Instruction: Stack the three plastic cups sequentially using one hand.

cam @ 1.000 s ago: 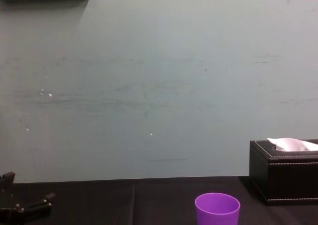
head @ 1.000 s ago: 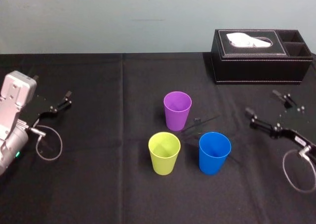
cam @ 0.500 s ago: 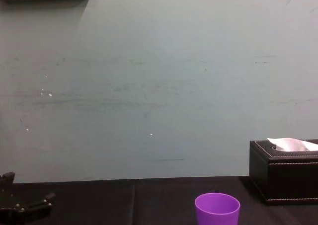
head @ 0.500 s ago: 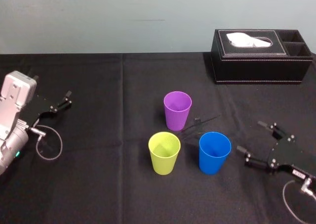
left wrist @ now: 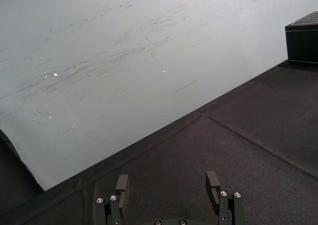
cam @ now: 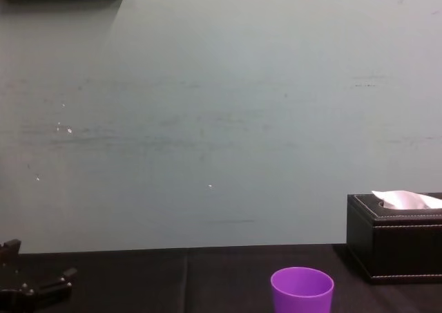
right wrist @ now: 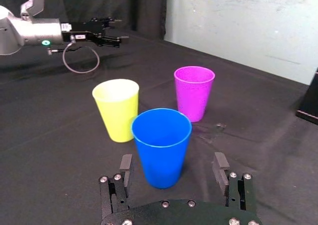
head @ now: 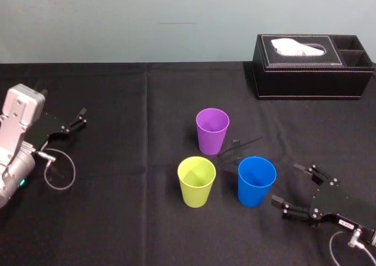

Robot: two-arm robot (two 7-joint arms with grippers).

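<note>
Three plastic cups stand upright and apart on the black table: the purple cup point(head: 212, 131) point(right wrist: 194, 92) point(cam: 302, 290) farthest back, the yellow-green cup point(head: 196, 181) point(right wrist: 117, 108) in front of it to the left, the blue cup point(head: 257, 181) point(right wrist: 161, 140) to the right. My right gripper point(head: 285, 185) point(right wrist: 173, 163) is open, low over the table just right of the blue cup. Its fingers point at the cup and touch nothing. My left gripper point(head: 79, 118) point(left wrist: 167, 183) rests open and empty at the far left.
A black tissue box point(head: 311, 66) point(cam: 397, 237) with a white tissue sits at the back right. A black cloth covers the table point(head: 117, 219). A small dark wire-like piece point(head: 238, 145) lies between the purple and blue cups. A pale wall rises behind.
My right gripper has swung from the right side toward the front and left, ending close beside the blue cup. Cups and left arm have stayed put.
</note>
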